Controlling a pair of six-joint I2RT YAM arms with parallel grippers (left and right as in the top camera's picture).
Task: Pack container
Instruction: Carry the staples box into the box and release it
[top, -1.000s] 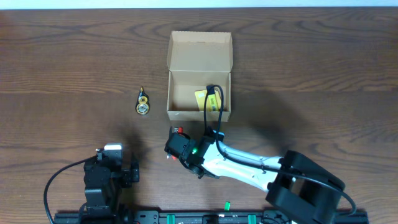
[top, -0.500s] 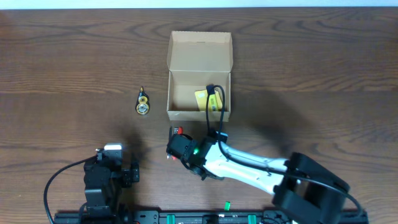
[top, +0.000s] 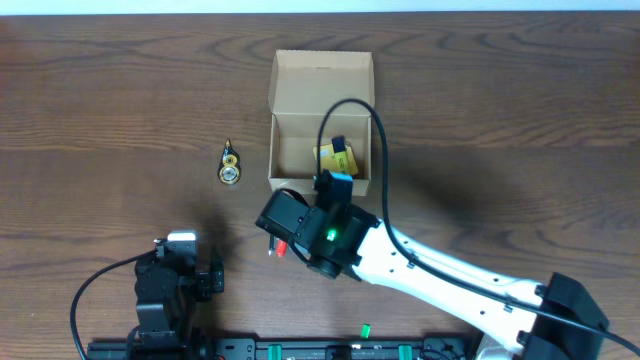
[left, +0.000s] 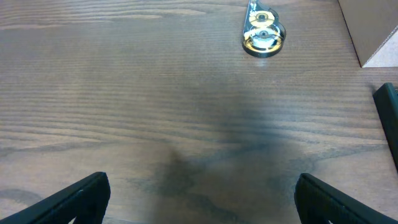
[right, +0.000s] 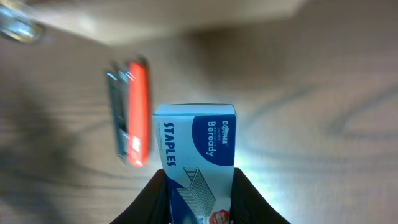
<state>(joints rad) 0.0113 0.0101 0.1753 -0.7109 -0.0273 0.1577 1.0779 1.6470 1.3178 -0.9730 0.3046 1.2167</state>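
The container (top: 320, 130), a tan cardboard box with its flap lid (top: 322, 78) open to the far side, holds a yellow item (top: 336, 157). My right gripper (top: 335, 195) hovers at the container's near wall, shut on a blue staples box (right: 198, 149) that is hidden from overhead beneath the gripper. In the right wrist view the right gripper (right: 199, 190) clamps this box on both sides. A red stapler (right: 134, 115) lies on the table to its left. My left gripper (left: 202, 205) stands open over bare wood at the near left.
A small gold and silver tape-like item (top: 230, 168) lies left of the container and shows far ahead as the gold item (left: 263, 34) in the left wrist view. The right arm's black cable (top: 372, 130) arcs over the container. The container's corner (left: 376, 31) is at that view's right edge.
My right arm has risen and swung toward the container's near wall with the staples box. Its cable now loops over the container. The left arm has not moved.
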